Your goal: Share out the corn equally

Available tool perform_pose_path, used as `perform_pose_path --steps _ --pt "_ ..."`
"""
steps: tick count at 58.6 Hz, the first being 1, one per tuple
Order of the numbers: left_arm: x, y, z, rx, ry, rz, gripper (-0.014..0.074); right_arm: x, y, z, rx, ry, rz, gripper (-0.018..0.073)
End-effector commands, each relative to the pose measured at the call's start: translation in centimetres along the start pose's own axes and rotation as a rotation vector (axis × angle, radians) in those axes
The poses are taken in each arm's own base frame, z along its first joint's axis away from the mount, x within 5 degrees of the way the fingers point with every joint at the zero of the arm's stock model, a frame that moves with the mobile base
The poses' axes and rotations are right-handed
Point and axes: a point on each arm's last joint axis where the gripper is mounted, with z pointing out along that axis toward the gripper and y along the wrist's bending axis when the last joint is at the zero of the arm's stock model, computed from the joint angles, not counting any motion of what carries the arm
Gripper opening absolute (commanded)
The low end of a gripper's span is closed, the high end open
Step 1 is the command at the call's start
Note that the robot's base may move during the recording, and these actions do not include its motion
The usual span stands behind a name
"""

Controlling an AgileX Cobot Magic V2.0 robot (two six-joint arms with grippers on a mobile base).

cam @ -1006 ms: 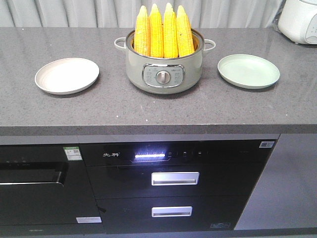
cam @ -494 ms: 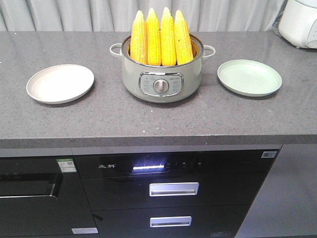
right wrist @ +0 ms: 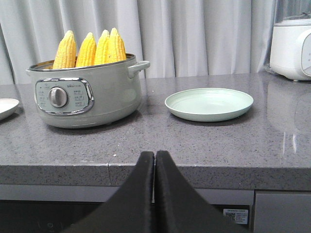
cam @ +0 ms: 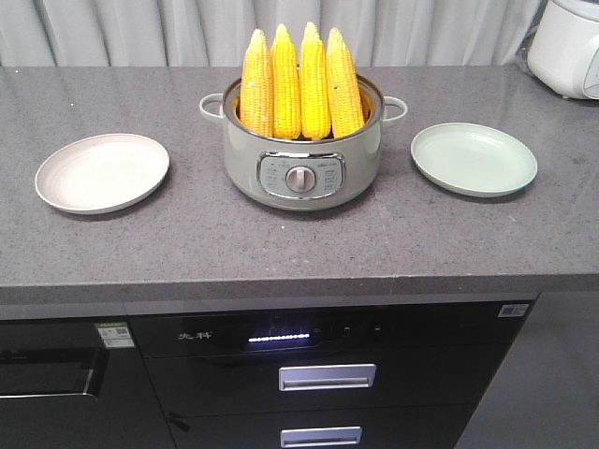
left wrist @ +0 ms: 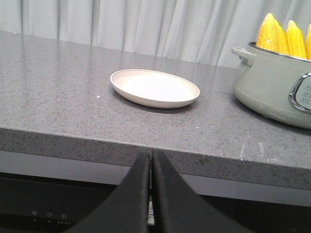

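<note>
Several yellow corn cobs (cam: 298, 84) stand upright, tips up, in a pale green electric pot (cam: 299, 159) at the middle of the counter. The corn (right wrist: 92, 48) also shows in the right wrist view, and its tips (left wrist: 284, 36) in the left wrist view. A beige plate (cam: 101, 171) lies left of the pot, a light green plate (cam: 474, 157) right of it; both hold nothing. My left gripper (left wrist: 150, 155) is shut and holds nothing, in front of the counter edge near the beige plate (left wrist: 155, 87). My right gripper (right wrist: 154, 155) is shut too, before the green plate (right wrist: 209, 103).
The grey stone counter (cam: 309, 238) has a front edge level with both grippers. Below it are a black appliance panel with a lit display (cam: 279, 336) and drawer handles (cam: 328, 377). A white cooker (cam: 571, 47) stands at the back right. Curtains hang behind.
The front view has shifted closer and higher: the pot and plates sit lower in the frame and less of the cabinets shows. Nothing on the counter has moved.
</note>
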Motion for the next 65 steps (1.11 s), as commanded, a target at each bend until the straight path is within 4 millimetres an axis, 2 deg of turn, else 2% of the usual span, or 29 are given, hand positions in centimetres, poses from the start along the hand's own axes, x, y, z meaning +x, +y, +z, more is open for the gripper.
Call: perform_pose_path --steps 1,65 --pt "-0.38 -0.05 -0.07 0.011 -0.081 -0.003 -0.0007 -0.33 0.01 -0.03 -0.002 -0.069 -0.016 -0.0006" --pt "-0.38 -0.05 -0.07 0.011 -0.081 -0.003 -0.0007 -0.33 0.01 -0.03 -0.002 -0.069 -0.016 -0.0006"
